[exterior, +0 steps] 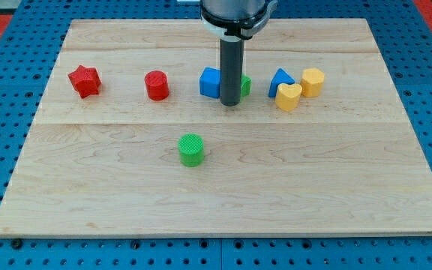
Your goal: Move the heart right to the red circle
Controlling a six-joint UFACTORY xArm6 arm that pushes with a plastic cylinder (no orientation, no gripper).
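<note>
A yellow heart block (288, 97) lies at the view's right, touching a blue triangular block (280, 79) and close to a yellow hexagonal block (313, 81). The red circle block (156, 85) stands left of centre. My tip (230, 103) rests between them, just right of a blue cube (211, 82) and in front of a green block (244, 85) that the rod mostly hides. The tip is well left of the heart and does not touch it.
A red star block (85, 81) lies at the far left. A green circle block (191, 149) stands alone below the row. The wooden board (223, 202) sits on a blue perforated table.
</note>
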